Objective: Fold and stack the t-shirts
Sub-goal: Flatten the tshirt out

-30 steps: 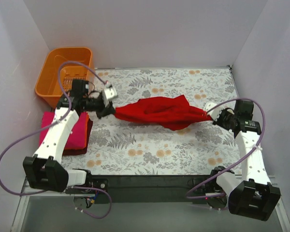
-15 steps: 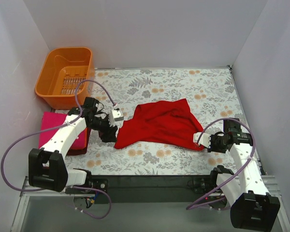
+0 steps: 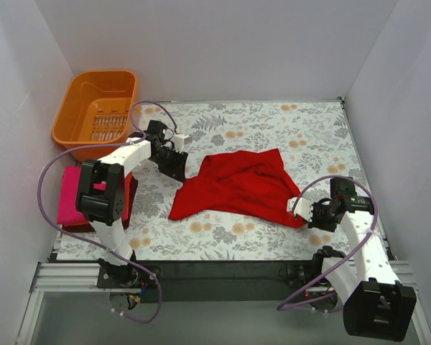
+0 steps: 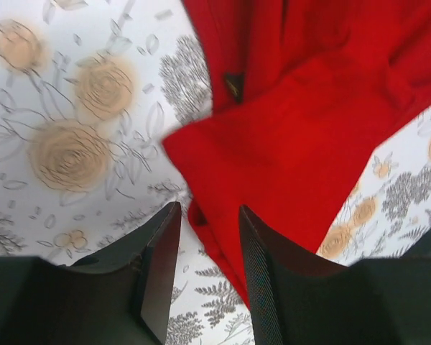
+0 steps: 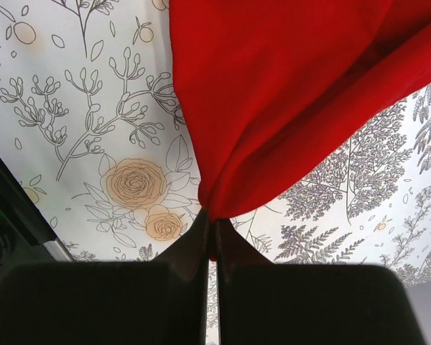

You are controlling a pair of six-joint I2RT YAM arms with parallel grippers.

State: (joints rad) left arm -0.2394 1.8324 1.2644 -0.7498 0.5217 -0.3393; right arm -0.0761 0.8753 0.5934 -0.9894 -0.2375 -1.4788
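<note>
A bright red t-shirt (image 3: 237, 187) lies loosely spread on the floral cloth in the middle of the table. My left gripper (image 3: 174, 167) is open and empty, just above the shirt's far left edge. The left wrist view shows the red cloth (image 4: 302, 129) beyond and beneath the parted fingers of that gripper (image 4: 208, 212). My right gripper (image 3: 302, 210) is shut on the shirt's near right corner. The right wrist view shows the cloth (image 5: 287, 93) pinched at that gripper's tips (image 5: 212, 219). A folded magenta-pink t-shirt (image 3: 70, 194) lies at the left edge, partly hidden by my left arm.
An orange slotted basket (image 3: 97, 108) stands at the far left corner. The grey-and-orange floral cloth (image 3: 273, 122) covers the table. White walls close in on the left, back and right. A black rail (image 3: 223, 269) runs along the near edge.
The red shirt came down from being stretched in the air and now lies on the cloth. My left gripper let go of it and came down near its far left edge. My right gripper keeps its corner.
</note>
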